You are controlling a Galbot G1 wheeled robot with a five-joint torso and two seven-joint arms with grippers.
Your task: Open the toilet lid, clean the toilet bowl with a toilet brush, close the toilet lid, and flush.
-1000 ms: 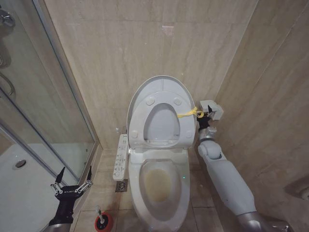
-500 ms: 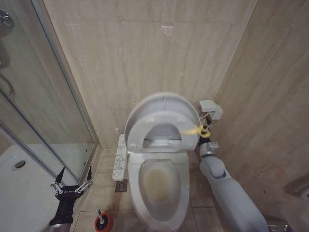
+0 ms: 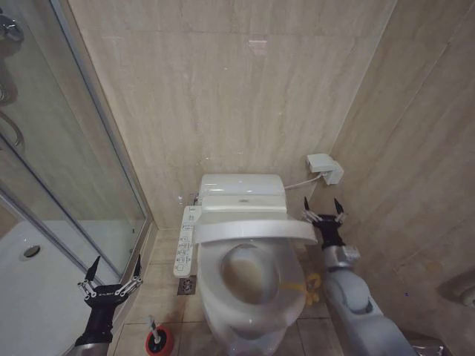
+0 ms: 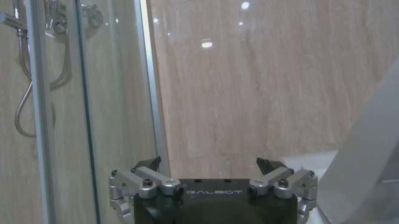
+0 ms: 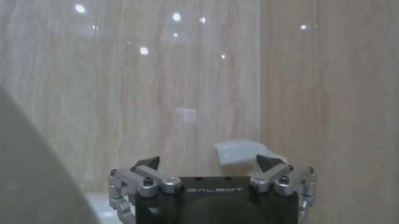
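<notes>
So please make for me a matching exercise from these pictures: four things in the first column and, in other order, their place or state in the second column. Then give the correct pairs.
Column one:
1. toilet lid
2. toilet brush
3. left gripper
4. right gripper

Column two:
A. standing in a round red holder on the floor
B. open, beside the glass shower wall
C. partway down, above the bowl
D. open, to the right of the toilet, under a white wall box

Correct pairs: 1-C, 2-A, 3-B, 4-D
</notes>
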